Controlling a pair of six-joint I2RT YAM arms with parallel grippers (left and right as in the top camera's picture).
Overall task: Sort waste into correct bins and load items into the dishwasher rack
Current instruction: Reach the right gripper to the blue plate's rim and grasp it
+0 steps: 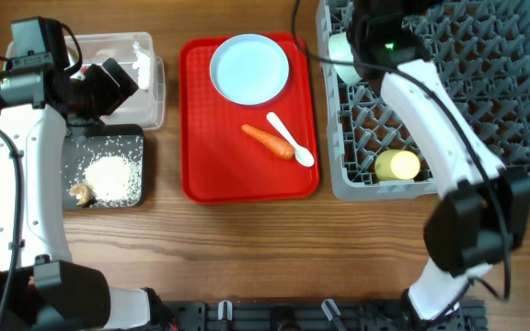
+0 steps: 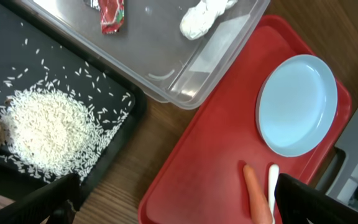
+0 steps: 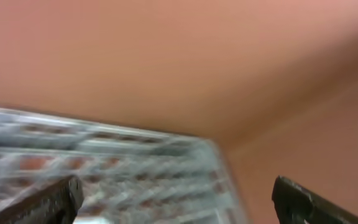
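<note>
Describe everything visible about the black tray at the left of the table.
The black tray is a shallow rectangle, plastic by its look, lying flat on the wooden table. It holds a heap of white rice grains with loose grains strewn around, and a small brown scrap at the heap's edge. The clear tub lies close along its far side. The red tray lies beside it, apart.

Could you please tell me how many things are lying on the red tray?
3: the light-blue plate at the far end of the red tray, the carrot near its middle, and the white spoon beside the carrot, toward the rack.
</note>
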